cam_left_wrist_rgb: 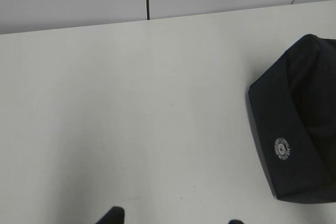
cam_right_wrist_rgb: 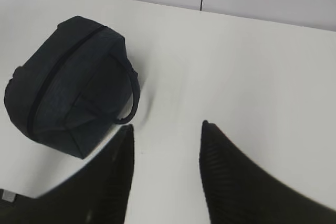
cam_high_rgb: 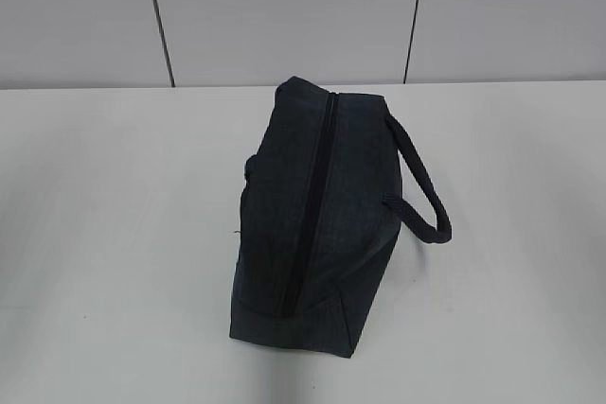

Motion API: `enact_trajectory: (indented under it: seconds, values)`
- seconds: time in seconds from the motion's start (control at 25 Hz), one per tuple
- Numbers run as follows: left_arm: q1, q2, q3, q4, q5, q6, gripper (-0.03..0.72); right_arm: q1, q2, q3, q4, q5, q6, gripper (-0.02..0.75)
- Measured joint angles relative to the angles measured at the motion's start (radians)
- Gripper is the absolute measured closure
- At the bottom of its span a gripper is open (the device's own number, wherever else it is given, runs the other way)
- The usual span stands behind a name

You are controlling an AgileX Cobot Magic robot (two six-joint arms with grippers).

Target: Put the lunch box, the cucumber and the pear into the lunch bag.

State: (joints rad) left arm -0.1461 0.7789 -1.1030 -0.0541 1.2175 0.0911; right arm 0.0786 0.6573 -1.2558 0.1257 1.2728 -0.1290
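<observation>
One lunch bag point(cam_high_rgb: 317, 224) on the table point(cam_high_rgb: 114, 234), roughly mid-table in the exterior view. Dark navy woven fabric, soft boxy shape with rounded upper edges. Black zipper point(cam_high_rgb: 312, 205) runs along the top ridge, closed end to end as far as visible, so contents can't be seen. One loop handle point(cam_high_rgb: 421, 186) droops off the bag's right side in the exterior view; a second handle isn't clearly visible. Small round white emblem point(cam_left_wrist_rgb: 283, 149) on the side panel seen from the left wrist view.

Table is a smooth matte white surface, with pale grey wall panels point(cam_high_rgb: 284, 7) behind split by thin dark seams.

Right gripper point(cam_right_wrist_rgb: 167, 135): two black fingers point(cam_right_wrist_rgb: 231, 177), ribbed inner faces, standing apart over bare table with nothing between them. It sits near the bag's handle side, not touching.

Left gripper point(cam_left_wrist_rgb: 173, 219): only two dark tips at the frame's bottom edge, spaced apart, nothing between them; the bag is off to its right, well apart.

Count: one bag, two grippers.
</observation>
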Motion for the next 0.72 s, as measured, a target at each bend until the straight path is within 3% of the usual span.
enact_trajectory:
  seconds: [0.4, 0.6, 0.72]
  values:
    - [0.000, -0.533, 0.381, -0.021, -0.027, -0.026, 0.326, 0.000, -0.410, 0.358, -0.017, 0.001, 0.026, 0.405]
    - [0.000, -0.763, 0.467, -0.017, -0.028, -0.027, 0.326, 0.000, -0.585, 0.469, -0.082, 0.002, 0.026, 0.405]
    - [0.000, -0.792, 0.483, -0.004, -0.011, -0.027, 0.326, 0.000, -0.657, 0.536, -0.126, 0.002, 0.026, 0.405]
